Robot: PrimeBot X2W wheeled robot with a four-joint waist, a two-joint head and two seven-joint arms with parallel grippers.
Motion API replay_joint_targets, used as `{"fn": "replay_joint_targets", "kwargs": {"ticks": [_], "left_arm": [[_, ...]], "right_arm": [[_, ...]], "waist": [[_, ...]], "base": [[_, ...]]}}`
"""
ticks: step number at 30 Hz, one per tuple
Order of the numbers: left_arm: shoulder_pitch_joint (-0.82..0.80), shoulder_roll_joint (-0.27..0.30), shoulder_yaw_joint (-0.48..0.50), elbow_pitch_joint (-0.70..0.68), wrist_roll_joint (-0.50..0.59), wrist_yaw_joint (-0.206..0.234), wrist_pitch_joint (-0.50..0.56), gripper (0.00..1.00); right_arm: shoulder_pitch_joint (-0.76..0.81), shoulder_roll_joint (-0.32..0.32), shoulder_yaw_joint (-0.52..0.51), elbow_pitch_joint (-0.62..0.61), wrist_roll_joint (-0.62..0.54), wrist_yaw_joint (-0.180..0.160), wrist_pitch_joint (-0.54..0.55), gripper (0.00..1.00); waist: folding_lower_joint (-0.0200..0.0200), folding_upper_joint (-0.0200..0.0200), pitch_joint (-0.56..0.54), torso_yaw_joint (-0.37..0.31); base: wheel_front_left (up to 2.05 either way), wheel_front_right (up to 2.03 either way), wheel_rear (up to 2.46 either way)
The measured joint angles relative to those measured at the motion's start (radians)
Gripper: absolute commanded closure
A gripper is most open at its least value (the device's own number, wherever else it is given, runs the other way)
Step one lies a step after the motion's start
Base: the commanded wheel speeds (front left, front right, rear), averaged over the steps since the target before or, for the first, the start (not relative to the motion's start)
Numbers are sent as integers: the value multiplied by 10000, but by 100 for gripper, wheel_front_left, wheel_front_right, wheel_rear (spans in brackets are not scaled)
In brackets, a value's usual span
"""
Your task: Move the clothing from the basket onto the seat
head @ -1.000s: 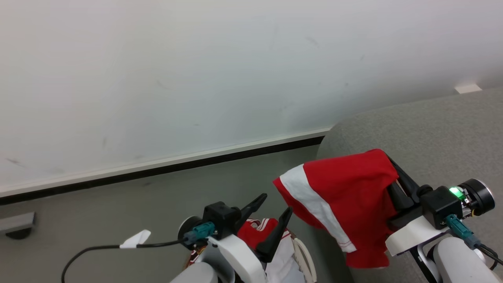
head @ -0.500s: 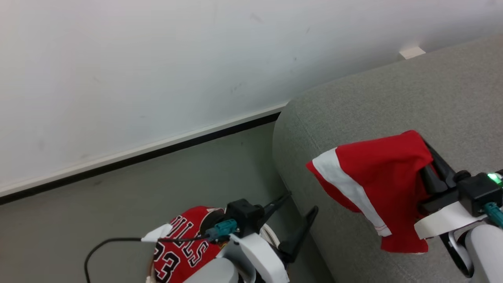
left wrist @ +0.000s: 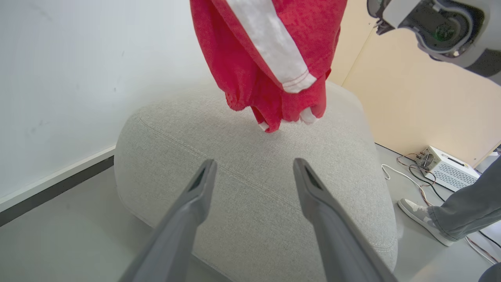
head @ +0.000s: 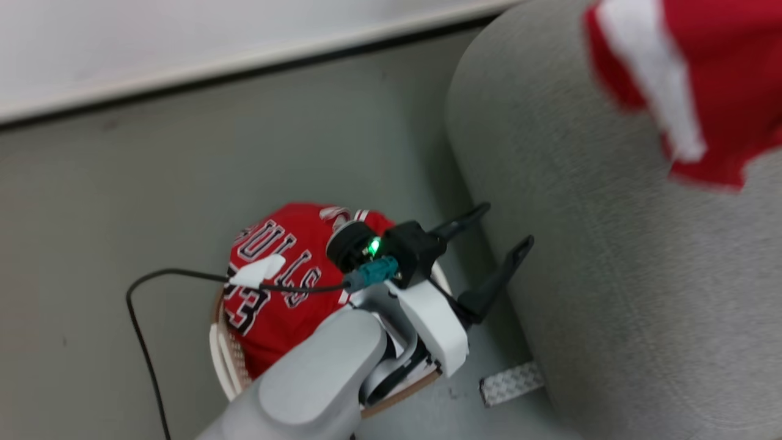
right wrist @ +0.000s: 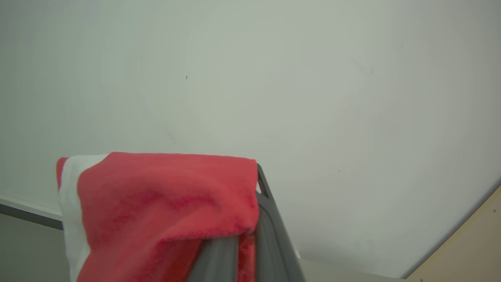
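A red garment with a white stripe [head: 690, 79] hangs over the grey sofa [head: 611, 256], blurred at the head view's top right. In the right wrist view that garment [right wrist: 156, 207] is draped over my right gripper [right wrist: 246, 203], which is shut on it; one dark finger [right wrist: 270, 223] shows beside the cloth. The left wrist view shows it [left wrist: 270, 51] dangling just above the sofa's rounded arm [left wrist: 254, 164]. My left gripper [head: 489, 250] [left wrist: 253, 168] is open and holds nothing, close beside the sofa arm. The white basket [head: 215, 342] sits under my left arm, holding a red jersey [head: 281, 281] with black-and-white lettering.
A metal sofa foot [head: 510, 383] rests on the grey floor by the basket. A black cable [head: 140, 330] loops left of it. A person's shoe and trouser leg [left wrist: 422, 213] stand right of the sofa, near a white box [left wrist: 446, 172] with wires. A white wall runs behind.
The head camera has tilted down, so the basket and lettered jersey show more fully and my right gripper has left that view. The red garment stays in my right gripper.
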Motion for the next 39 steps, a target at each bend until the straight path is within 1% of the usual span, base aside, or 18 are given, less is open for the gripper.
{"fn": "replay_joint_targets", "kwargs": {"ticks": [5,9,11,13,17,18,19,20,23,25,28,32,39], "left_arm": [[-581,-59,92,167,8,-58,-272,0],[-706,-184,167,357,-2,-44,-500,0],[-706,-207,201,479,-31,-15,-591,0],[-696,-228,251,579,-96,0,-673,0],[-457,-226,301,840,-217,0,-826,0],[-369,-213,303,894,-249,-2,-844,0],[-279,-201,316,934,-272,-8,-874,0],[-200,-180,330,968,-284,-15,-911,0],[35,-79,531,1064,-416,27,-951,0],[214,15,669,1085,-537,52,-1003,0],[498,82,886,1097,-673,121,-1018,0],[1045,203,1244,1083,-807,240,-1057,0],[2119,382,2286,462,-694,533,-1078,0]], "right_arm": [[-2150,-849,-1028,1505,59,0,290,100],[-3061,-1383,-1937,2938,-537,0,334,100],[-3196,-1601,-2470,3605,-1078,0,272,100],[-3113,-1649,-3037,4297,-1576,0,226,100],[-2091,-1369,-4305,5574,-2378,0,63,100],[-1748,-1264,-4686,5802,-2615,0,6,96],[-1462,-1175,-5072,5950,-2807,0,-33,70],[-1213,-1068,-5402,6046,-2970,0,-86,0],[-571,-401,-6174,6008,-3471,0,-148,0],[-129,201,-6569,5377,-3618,0,-157,0],[655,993,-6962,4088,-3735,0,-169,0],[2095,2015,-6748,2554,-3599,0,-180,0],[4003,2907,-6021,251,-3083,0,-184,0]], "waist": [[1,0,1169,489],[1,-1,1654,1127],[1,0,1805,1429],[0,-1,1899,1689],[0,-1,1829,1983],[0,0,1750,1996],[-1,-1,1663,1997],[-2,-1,1579,1993],[-2,-1,1353,1944],[-2,-1,1205,1881],[-2,-1,933,1815],[-3,-1,450,1764],[-4,-1,-539,1827]], "base": [[0,0,0],[0,0,0],[0,0,0],[0,0,0],[0,0,0],[0,0,0],[0,0,0],[0,0,0],[0,0,0],[0,0,0],[0,0,0],[0,0,0],[0,0,0]]}}
